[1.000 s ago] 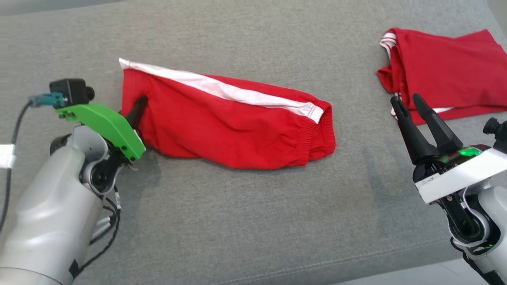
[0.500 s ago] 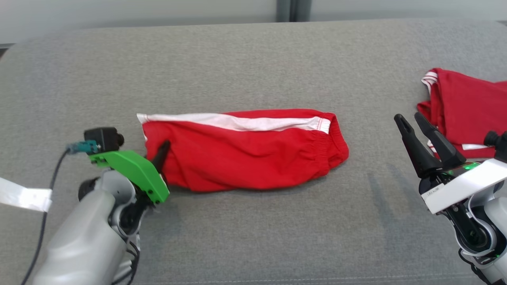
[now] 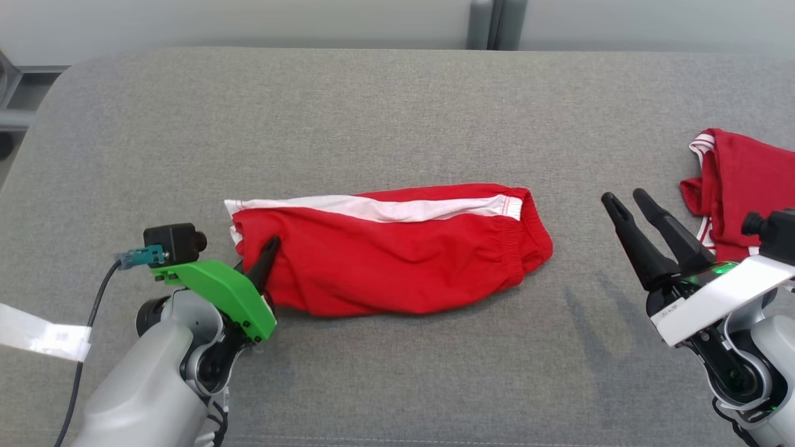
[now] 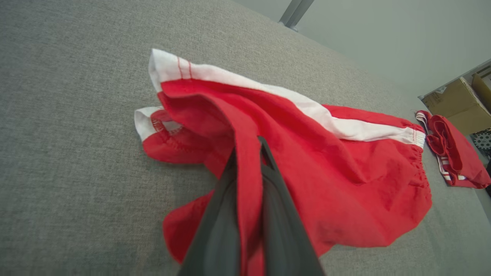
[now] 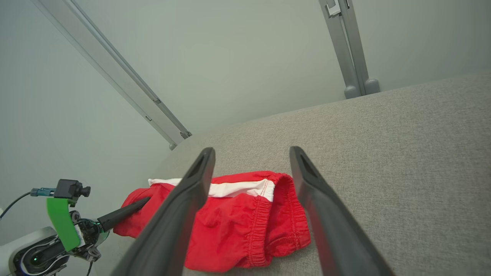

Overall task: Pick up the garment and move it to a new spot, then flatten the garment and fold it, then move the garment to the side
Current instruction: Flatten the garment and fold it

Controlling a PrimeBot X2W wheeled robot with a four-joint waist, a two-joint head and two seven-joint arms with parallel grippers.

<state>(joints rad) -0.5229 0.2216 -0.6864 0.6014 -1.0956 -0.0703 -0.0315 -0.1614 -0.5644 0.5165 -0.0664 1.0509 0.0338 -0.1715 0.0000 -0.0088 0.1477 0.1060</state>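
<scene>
one garment (image 3: 404,261) in left gripper (image 3: 271,243)

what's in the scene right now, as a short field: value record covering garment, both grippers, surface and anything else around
garment: red shorts, white side stripe, lying lengthwise, waistband end toward the robot's right
surface: grey fabric cushion
left gripper: fingers shut on a fold of fabric at the shorts' leg end
right gripper: fingers open, holding nothing, apart from the shorts
other: second red garment lying at the far right; cardboard box past it in the left wrist view
</scene>
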